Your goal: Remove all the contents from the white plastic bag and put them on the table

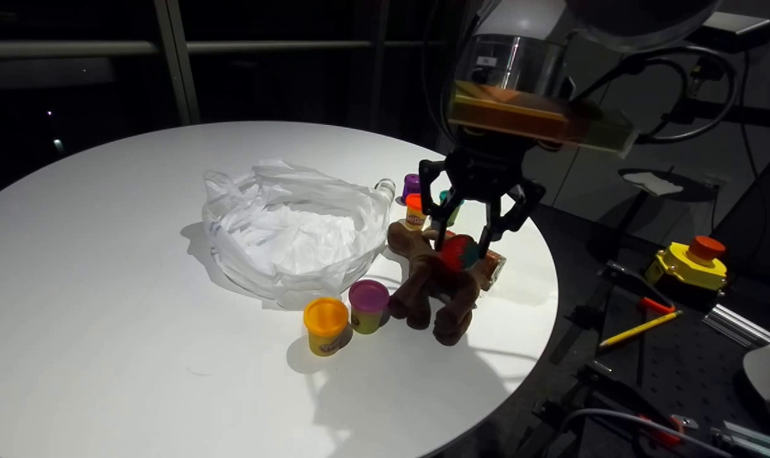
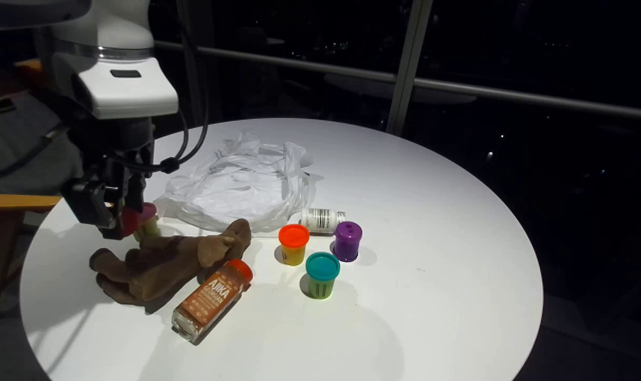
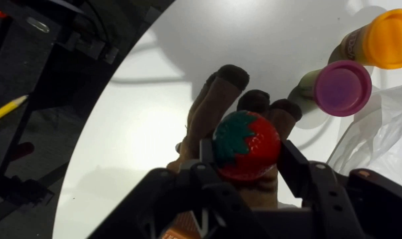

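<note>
Pinching a glossy red ball with green leaf markings (image 3: 247, 146) between the jaws, pressing from opposite sides, presumably to stop so round a shape slipping. Hanging over a brown plush animal toy (image 2: 166, 264) lying under the jaws, leaving contact unclear; probably needing gentle release on flat surface to avoid rolling. Showing, beside the toy, a clear glass spice jar with a red cap (image 2: 213, 301), lying on a flat side and so likely steady. Showing, near the jaws, an amber-lidded round yellow tub (image 1: 325, 326) and a magenta-lidded yellow-green tub (image 1: 368, 306), standing upright on flat bases. Facing, off to one side of the jaws, a wrinkled, translucent white plastic bag (image 1: 324, 191), gaping upward, presumably for reaching in. Showing, farther from the jaws, a white cylindrical bottle (image 2: 320, 219) lying beside the bag, plus, upright on the smooth round white desk (image 1: 105, 318), a purple tub (image 2: 346, 242), an orange-lidded yellow tub (image 2: 294, 244) and a teal-lidded green tub (image 2: 323, 275).
</note>
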Controlling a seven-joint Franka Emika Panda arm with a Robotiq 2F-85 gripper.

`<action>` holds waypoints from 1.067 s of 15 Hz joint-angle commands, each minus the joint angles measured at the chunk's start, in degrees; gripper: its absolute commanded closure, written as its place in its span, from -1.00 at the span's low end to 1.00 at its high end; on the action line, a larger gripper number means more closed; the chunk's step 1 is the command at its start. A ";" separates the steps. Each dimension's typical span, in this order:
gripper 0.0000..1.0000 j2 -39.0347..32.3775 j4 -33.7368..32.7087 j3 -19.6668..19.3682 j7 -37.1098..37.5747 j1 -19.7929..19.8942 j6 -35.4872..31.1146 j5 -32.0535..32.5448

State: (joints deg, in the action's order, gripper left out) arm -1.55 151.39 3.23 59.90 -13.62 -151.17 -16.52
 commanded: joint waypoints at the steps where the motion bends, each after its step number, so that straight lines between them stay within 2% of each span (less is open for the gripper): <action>1: 0.46 6.17 4.19 2.98 -0.88 1.16 -0.16 -3.02; 6: 0.46 2.49 -0.16 7.81 -7.60 -1.02 0.69 -8.93; 9: 0.46 -2.70 -3.99 10.00 -9.23 -1.57 -2.17 -8.09; 12: 0.46 -9.26 -9.20 11.13 -10.61 -1.79 -2.06 -6.50; 16: 0.46 -17.98 -16.91 10.73 -13.57 -2.05 -0.14 -5.69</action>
State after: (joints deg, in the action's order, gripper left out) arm -12.82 140.99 14.24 48.46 -15.49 -152.24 -23.35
